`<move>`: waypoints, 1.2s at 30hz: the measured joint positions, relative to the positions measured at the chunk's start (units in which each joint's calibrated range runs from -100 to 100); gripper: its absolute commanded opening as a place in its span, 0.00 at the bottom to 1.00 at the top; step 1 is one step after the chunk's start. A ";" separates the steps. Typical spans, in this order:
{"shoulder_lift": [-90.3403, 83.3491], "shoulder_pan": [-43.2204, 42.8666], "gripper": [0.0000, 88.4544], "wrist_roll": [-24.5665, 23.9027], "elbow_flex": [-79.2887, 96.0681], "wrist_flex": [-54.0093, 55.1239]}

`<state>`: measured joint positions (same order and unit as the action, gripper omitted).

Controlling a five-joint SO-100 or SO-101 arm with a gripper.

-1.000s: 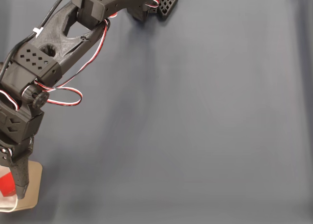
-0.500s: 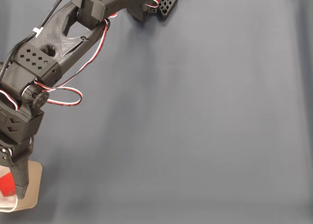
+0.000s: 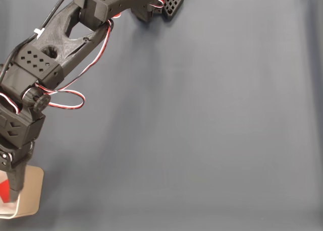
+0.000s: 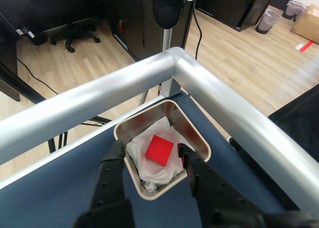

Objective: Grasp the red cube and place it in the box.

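Red cube (image 4: 159, 150) lies on crumpled white lining inside the box (image 4: 201, 141), frame centre in the wrist view. Jaws released, gripper (image 4: 151, 159) apparently lifted slightly since a moment ago. Placement judged complete; withdrawal remains.

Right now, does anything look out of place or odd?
Nothing stands out. The red cube lies on crumpled white lining inside the box, and the open gripper hangs above it.
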<state>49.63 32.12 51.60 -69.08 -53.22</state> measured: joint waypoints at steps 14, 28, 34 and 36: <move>-0.69 0.00 0.00 0.00 0.18 0.00; -20.50 -6.16 0.00 -0.59 18.99 0.00; -31.26 -12.09 0.00 -1.61 30.29 0.00; -34.56 -14.39 0.00 -1.76 33.63 0.00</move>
<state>15.07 17.73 49.84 -35.44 -53.22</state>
